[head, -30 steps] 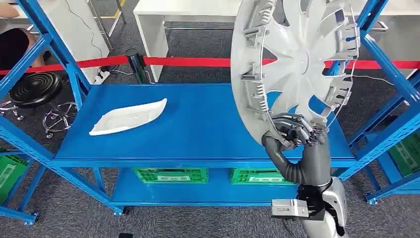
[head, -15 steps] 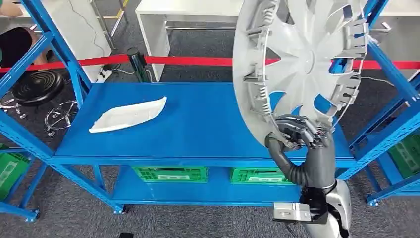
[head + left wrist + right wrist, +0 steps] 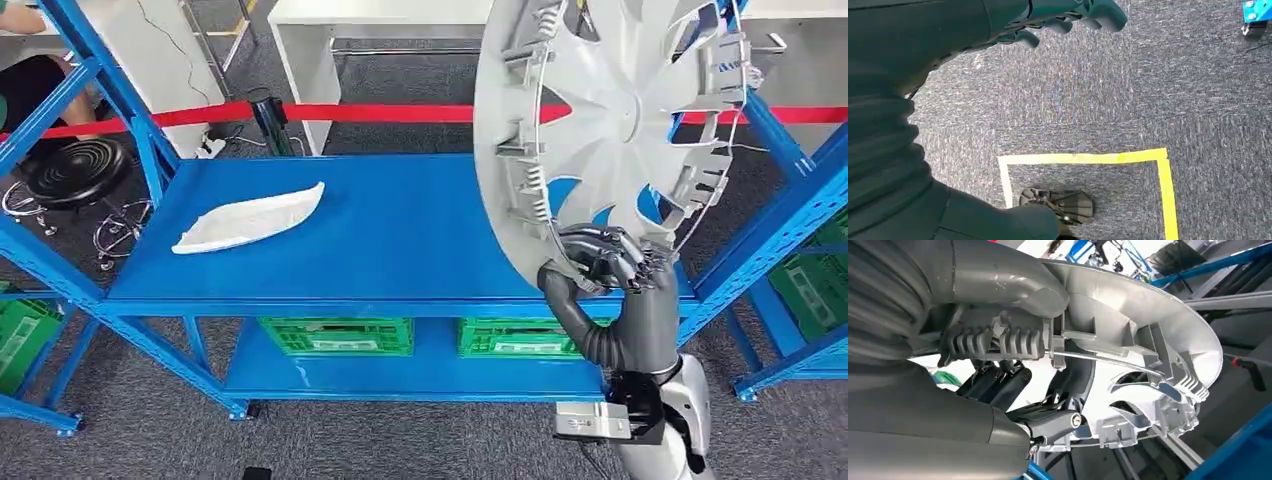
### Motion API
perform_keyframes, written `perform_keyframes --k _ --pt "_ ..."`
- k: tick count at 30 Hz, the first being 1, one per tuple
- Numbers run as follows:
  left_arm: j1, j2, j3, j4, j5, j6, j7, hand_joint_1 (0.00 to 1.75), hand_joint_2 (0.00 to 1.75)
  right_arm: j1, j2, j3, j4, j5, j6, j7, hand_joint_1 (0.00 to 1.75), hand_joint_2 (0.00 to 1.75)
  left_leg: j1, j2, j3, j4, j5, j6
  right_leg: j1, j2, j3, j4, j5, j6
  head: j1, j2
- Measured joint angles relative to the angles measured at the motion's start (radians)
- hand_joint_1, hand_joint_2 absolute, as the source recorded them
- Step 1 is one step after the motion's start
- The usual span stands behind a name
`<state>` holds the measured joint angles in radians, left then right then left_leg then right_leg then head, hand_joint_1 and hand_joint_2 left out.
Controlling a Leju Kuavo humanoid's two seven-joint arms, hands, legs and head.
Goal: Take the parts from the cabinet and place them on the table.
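Observation:
My right hand (image 3: 603,272) grips the lower rim of a large silver wheel cover (image 3: 610,120) and holds it upright above the right part of the blue shelf (image 3: 400,240), its ribbed back side toward me. From the right wrist, the thumb (image 3: 998,280) lies over the wheel cover's rim (image 3: 1148,330) with the darker fingers behind it. A white curved part (image 3: 250,218) lies flat on the shelf's left half. My left hand (image 3: 1063,15) hangs over grey carpet, fingers loosely curled, holding nothing.
Blue rack uprights (image 3: 770,220) stand on both sides. Green crates (image 3: 335,335) sit on the lower shelf. A red barrier belt (image 3: 330,112) runs behind the rack, with white tables (image 3: 330,30) beyond. A black stool (image 3: 75,170) and a seated person are at far left. Yellow floor tape (image 3: 1088,158) marks the carpet.
The whole picture has shifted slightly, so the camera moved. My right hand still holds the wheel cover at about the same height and place.

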<state>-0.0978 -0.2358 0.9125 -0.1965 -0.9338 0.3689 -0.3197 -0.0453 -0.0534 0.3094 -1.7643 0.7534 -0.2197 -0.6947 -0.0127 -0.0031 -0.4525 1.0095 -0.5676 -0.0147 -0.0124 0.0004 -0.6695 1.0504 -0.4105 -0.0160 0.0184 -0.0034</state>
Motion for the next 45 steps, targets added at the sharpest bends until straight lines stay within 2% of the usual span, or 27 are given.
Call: perform_keyframes --k 3,4,5,7,8,10,11,13,14,15,18,19,20,22,24,26,28,30,34,36,38,39,40,41,43,44,45 --pt "0.001 -0.002 0.0 0.0 0.0 0.0 0.0 0.0 1.75 0.005 0.0 0.0 -0.002 0.002 -0.001 0.0 1.75 1.75 0.0 -0.001 -0.021 -0.013 0.022 0.018 0.002 0.0 -0.003 -0.017 0.031 0.022 -0.003 0.0" --pt "0.0 -0.002 0.0 0.001 0.004 0.002 -0.001 0.0 1.75 0.009 -0.001 0.0 -0.002 0.002 0.0 -0.001 1.75 1.75 0.007 0.007 -0.028 -0.021 0.037 0.023 -0.003 0.002 -0.01 -0.007 0.013 0.024 -0.004 0.0" --pt "0.0 -0.002 0.001 0.0 0.007 0.004 -0.001 0.0 1.75 0.009 -0.001 0.0 -0.002 0.002 0.001 -0.001 1.75 1.75 0.007 0.006 -0.04 -0.022 0.048 0.033 -0.002 0.003 -0.022 0.018 -0.036 0.03 0.001 0.0" --pt "0.0 -0.003 0.001 0.0 0.009 0.006 -0.006 0.0 1.75 0.009 -0.001 0.0 -0.002 0.003 0.005 -0.002 1.75 1.75 0.007 0.007 -0.064 -0.02 0.069 0.035 -0.004 0.002 -0.057 0.155 -0.156 0.04 0.003 0.0" --pt "0.002 -0.004 0.001 0.0 0.011 0.008 -0.007 0.0 1.75 0.009 -0.002 0.0 -0.002 0.002 0.008 -0.001 1.75 1.75 0.007 0.008 -0.08 -0.015 0.079 0.034 -0.003 0.002 -0.073 0.23 -0.191 0.043 0.004 0.0" --pt "0.004 -0.004 0.001 0.0 0.017 0.009 -0.01 0.0 1.75 0.008 -0.003 0.0 -0.002 -0.002 0.016 -0.001 1.75 1.75 0.007 0.008 -0.114 -0.002 0.094 0.032 -0.004 0.002 -0.061 0.28 -0.173 0.045 0.004 0.0" --pt "0.005 -0.004 0.001 0.0 0.018 0.01 -0.01 0.0 1.75 0.007 -0.003 0.0 -0.002 -0.005 0.019 -0.001 1.75 1.75 0.008 0.009 -0.128 0.004 0.1 0.03 -0.005 0.002 -0.025 0.242 -0.142 0.046 0.004 0.0" --pt "0.004 -0.004 0.001 0.0 0.018 0.011 -0.009 0.0 1.75 0.0 -0.003 0.0 -0.002 -0.007 0.02 -0.001 1.75 1.75 0.011 0.008 -0.155 0.024 0.108 0.023 -0.006 0.001 0.102 0.073 -0.097 0.045 0.004 0.0" --pt "0.005 -0.003 0.001 0.0 0.018 0.011 -0.009 0.0 1.75 -0.005 -0.003 0.0 -0.002 -0.007 0.021 0.0 1.75 1.75 0.008 0.008 -0.166 0.031 0.111 0.017 -0.003 0.001 0.142 0.006 -0.142 0.04 0.004 0.0" --pt "0.005 -0.003 0.001 0.0 0.018 0.011 -0.008 0.0 1.75 -0.004 -0.003 0.0 -0.002 -0.008 0.021 -0.001 1.75 1.75 0.006 0.007 -0.169 0.033 0.117 0.01 0.005 0.004 0.141 0.002 -0.134 0.023 0.002 0.0" --pt "0.007 -0.003 0.001 0.0 0.018 0.011 -0.005 0.0 1.75 -0.006 -0.003 0.0 -0.002 -0.008 0.021 0.0 1.75 1.75 0.007 0.005 -0.173 0.032 0.137 -0.009 0.005 0.004 0.13 -0.002 -0.122 0.003 0.006 0.0" --pt "0.008 0.0 0.001 0.0 0.018 0.011 -0.004 0.0 1.75 -0.007 -0.003 0.0 -0.002 -0.008 0.022 -0.001 1.75 1.75 0.009 0.002 -0.179 0.038 0.132 -0.014 -0.002 -0.001 0.119 -0.008 -0.111 -0.008 0.008 0.0" --pt "0.008 0.0 0.001 0.0 0.017 0.011 -0.001 0.0 1.75 -0.009 -0.003 0.0 -0.002 -0.008 0.022 -0.001 1.75 1.75 0.01 0.001 -0.19 0.059 0.096 -0.021 -0.002 -0.001 0.109 -0.008 -0.102 -0.013 0.003 0.0" --pt "0.008 0.002 0.001 0.0 0.015 0.011 0.002 0.0 1.75 -0.01 -0.003 0.0 -0.002 -0.008 0.024 0.0 1.75 1.75 0.015 0.002 -0.233 0.19 -0.023 -0.034 -0.002 -0.002 0.083 -0.007 -0.081 -0.018 -0.002 0.0" --pt "0.008 0.004 0.001 0.0 0.013 0.011 0.003 0.0 1.75 -0.01 -0.003 0.0 -0.002 -0.008 0.029 0.0 1.75 1.75 0.015 0.002 -0.256 0.315 -0.075 -0.038 -0.002 -0.002 0.057 -0.006 -0.059 -0.016 -0.002 0.0" --pt "0.008 0.006 0.001 0.0 0.012 0.011 0.004 0.0 1.75 -0.01 -0.003 0.0 -0.002 -0.007 0.034 0.0 1.75 1.75 0.015 0.002 -0.218 0.305 -0.024 -0.035 -0.002 -0.003 0.029 -0.005 -0.038 -0.013 -0.002 0.0" --pt "0.007 0.008 0.001 0.0 0.011 0.011 0.002 0.0 1.75 -0.01 -0.003 0.0 -0.002 -0.008 0.034 0.0 1.75 1.75 0.014 0.001 -0.101 0.148 0.041 -0.023 -0.001 -0.002 0.005 -0.005 -0.016 -0.007 -0.002 0.0" --pt "0.004 0.013 0.002 -0.002 0.011 0.011 -0.001 0.0 1.75 -0.01 -0.003 0.0 -0.002 -0.008 0.034 0.0 1.75 1.75 0.005 0.0 0.008 -0.018 -0.006 -0.008 0.002 -0.002 -0.002 -0.005 0.001 0.004 -0.002 0.0" --pt "0.005 0.014 0.002 -0.001 0.012 0.011 -0.006 0.0 1.75 -0.011 -0.003 -0.001 -0.002 -0.007 0.034 -0.002 1.75 1.75 0.006 0.001 -0.027 -0.022 0.036 0.022 -0.002 -0.003 -0.004 -0.027 0.04 0.032 -0.009 0.0" --pt "0.004 0.017 0.002 -0.002 0.014 0.011 -0.007 0.0 1.75 -0.011 -0.004 -0.003 -0.002 -0.008 0.034 -0.001 1.75 1.75 0.008 0.006 -0.054 -0.023 0.061 0.037 -0.004 -0.001 -0.031 0.029 -0.058 0.034 -0.004 0.0" --pt "0.004 0.017 0.002 -0.002 0.014 0.009 -0.007 0.0 1.75 -0.012 -0.004 -0.003 -0.001 -0.008 0.035 -0.002 1.75 1.75 0.006 0.007 -0.08 -0.021 0.086 0.039 -0.005 0.0 -0.06 0.169 -0.179 0.04 -0.004 0.0" --pt "0.004 0.016 0.002 -0.001 0.015 0.008 -0.007 0.0 1.75 -0.012 -0.005 -0.003 0.0 -0.008 0.036 -0.002 1.75 1.75 0.006 0.008 -0.098 -0.019 0.098 0.04 -0.004 0.0 -0.067 0.231 -0.207 0.042 -0.004 0.0" --pt "0.003 0.016 0.002 -0.001 0.015 0.008 -0.007 0.0 1.75 -0.012 -0.005 -0.003 0.0 -0.009 0.036 -0.001 1.75 1.75 0.005 0.009 -0.12 -0.013 0.111 0.039 -0.004 0.0 -0.065 0.274 -0.196 0.043 -0.004 0.0" --pt "0.003 0.016 0.002 -0.001 0.016 0.008 -0.007 0.0 1.75 -0.012 -0.005 -0.003 0.001 -0.009 0.036 -0.001 1.75 1.75 0.005 0.009 -0.14 -0.007 0.121 0.037 -0.004 -0.001 -0.048 0.276 -0.16 0.042 -0.004 0.0" --pt "0.003 0.016 0.002 -0.001 0.018 0.008 -0.007 0.0 1.75 -0.012 -0.005 -0.003 0.002 -0.009 0.036 -0.001 1.75 1.75 0.006 0.009 -0.179 0.011 0.136 0.031 -0.004 -0.001 0.051 0.166 -0.086 0.039 -0.004 0.0" --pt "0.003 0.015 0.002 -0.001 0.018 0.008 -0.007 0.0 1.75 -0.012 -0.005 -0.003 0.002 -0.009 0.035 -0.001 1.75 1.75 0.006 0.009 -0.19 0.023 0.141 0.026 -0.004 -0.001 0.124 0.07 -0.101 0.035 -0.004 0.0" --pt "0.003 0.014 0.002 -0.001 0.018 0.008 -0.007 0.0 1.75 -0.012 -0.005 -0.003 0.002 -0.008 0.035 -0.001 1.75 1.75 0.0 0.008 -0.2 0.031 0.146 0.021 0.001 -0.001 0.175 -0.01 -0.152 0.03 -0.003 0.0"
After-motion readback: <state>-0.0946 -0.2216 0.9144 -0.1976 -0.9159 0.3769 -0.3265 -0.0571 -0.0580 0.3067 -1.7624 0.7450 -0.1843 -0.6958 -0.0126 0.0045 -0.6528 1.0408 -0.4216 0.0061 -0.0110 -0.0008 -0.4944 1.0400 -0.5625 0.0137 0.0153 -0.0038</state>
